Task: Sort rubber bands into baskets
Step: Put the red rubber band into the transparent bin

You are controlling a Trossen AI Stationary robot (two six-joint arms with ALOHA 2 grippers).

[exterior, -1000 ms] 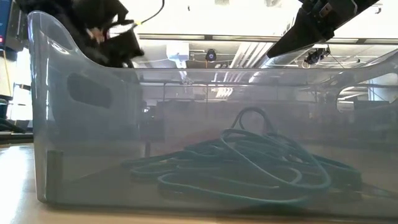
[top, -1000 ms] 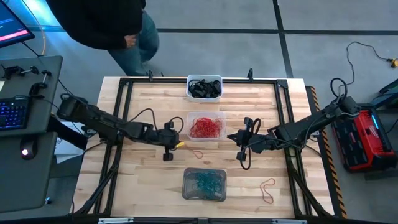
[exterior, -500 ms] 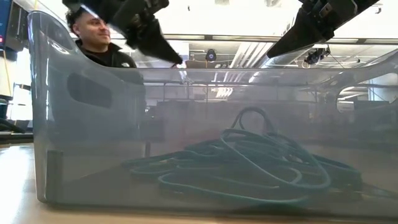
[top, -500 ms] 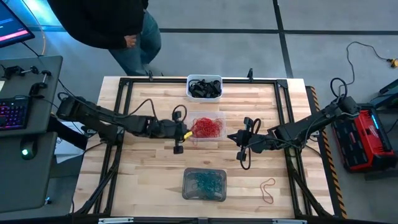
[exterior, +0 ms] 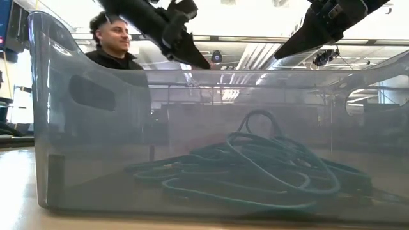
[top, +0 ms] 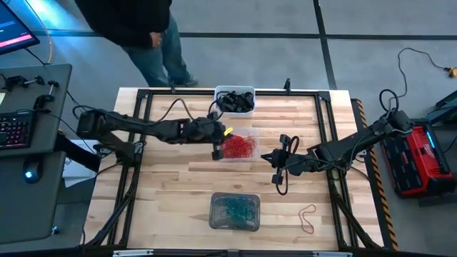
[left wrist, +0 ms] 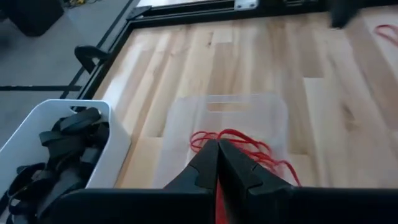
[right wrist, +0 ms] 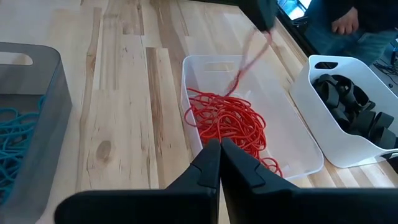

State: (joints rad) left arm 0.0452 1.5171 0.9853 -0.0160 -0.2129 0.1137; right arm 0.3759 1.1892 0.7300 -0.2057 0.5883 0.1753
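Left gripper (top: 218,148) over the clear basket's (top: 249,156) left edge, fingers clamped on a red rubber band (right wrist: 247,55) dangling above the red pile (right wrist: 231,122). Right gripper (top: 277,173) closed, empty, right of that basket.

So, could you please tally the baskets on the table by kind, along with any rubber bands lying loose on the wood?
White basket, holding black bands: 1
Clear basket, holding red bands: 1
Grey basket, holding teal bands: 1
Loose red band on the table: 1
Total: 3 baskets and 1 loose band, 4 things.
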